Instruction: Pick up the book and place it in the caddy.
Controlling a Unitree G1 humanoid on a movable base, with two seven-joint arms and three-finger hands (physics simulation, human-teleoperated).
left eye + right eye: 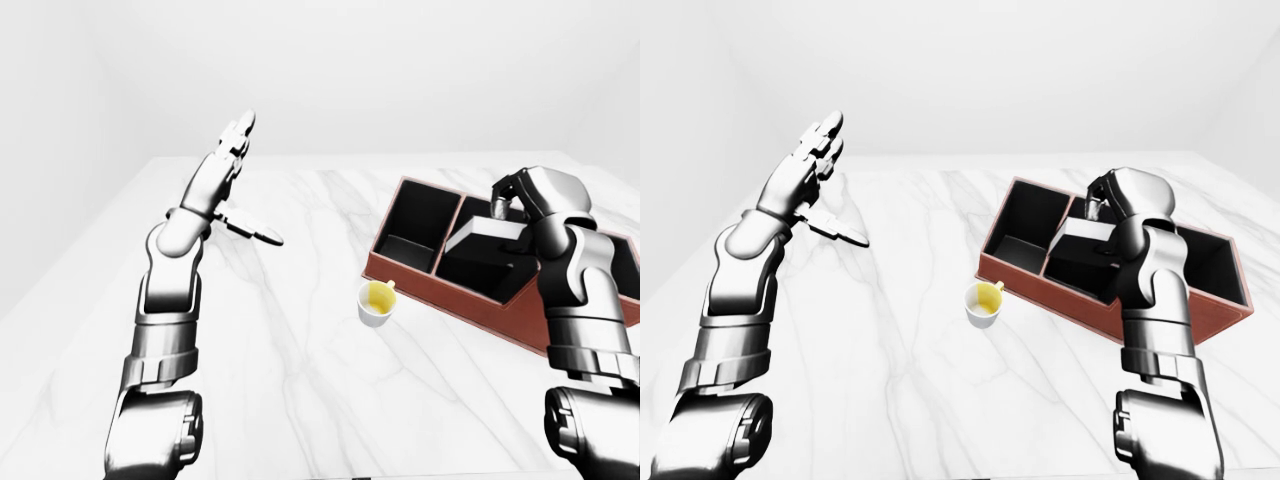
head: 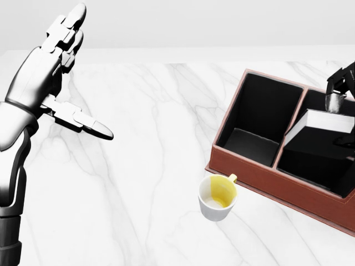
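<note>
The book (image 2: pixel 321 121), black with a pale grey cover, hangs tilted in the middle compartment of the brown caddy (image 2: pixel 244 166), which has black insides. My right hand (image 2: pixel 337 94) is above that compartment with its fingers closed on the book's upper edge; it also shows in the left-eye view (image 1: pixel 503 197). My left hand (image 2: pixel 86 72) is raised over the left part of the white marble table, open and empty, fingers stretched up and thumb out.
A white mug (image 2: pixel 217 198) with a yellow inside stands on the table (image 2: pixel 138 210) just below and left of the caddy's near wall. The caddy's left compartment (image 2: pixel 252 130) holds nothing. The table's edge runs along the top of the views.
</note>
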